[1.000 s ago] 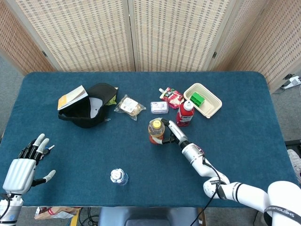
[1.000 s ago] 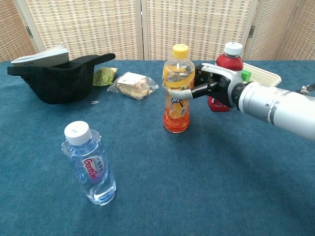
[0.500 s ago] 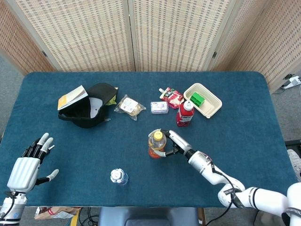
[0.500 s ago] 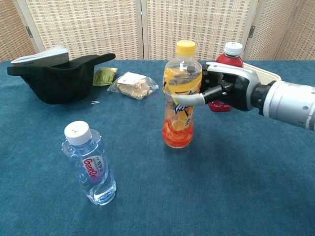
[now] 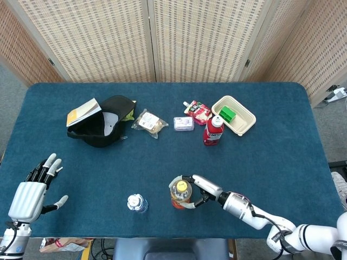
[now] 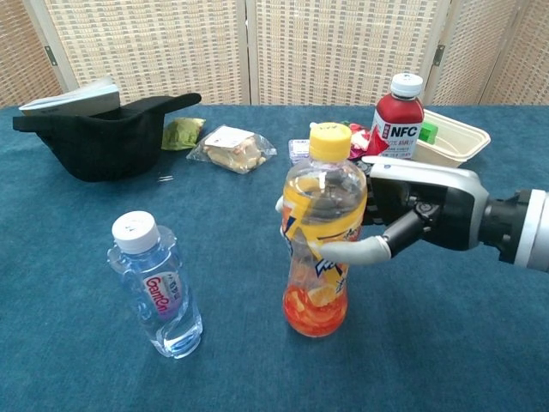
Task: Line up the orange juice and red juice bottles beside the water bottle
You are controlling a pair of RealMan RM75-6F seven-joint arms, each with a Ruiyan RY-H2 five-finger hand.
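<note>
Upright yellow-capped orange juice bottle (image 6: 319, 240), in right hand (image 6: 412, 219)

The table (image 6: 446, 360) wears a matt blue cloth with a fine nap. On it, the orange juice bottle (image 6: 319, 245) and, beside it, the water bottle (image 6: 157, 292) are clear glossy plastic with printed labels. The right hand (image 6: 425, 215) holding the juice has smooth silver-grey shells and black fingers (image 6: 356, 251).

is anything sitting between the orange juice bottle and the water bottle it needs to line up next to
Nothing visible does. The right hand holds the orange juice bottle just right of the water bottle, with only bare table between them.
</note>
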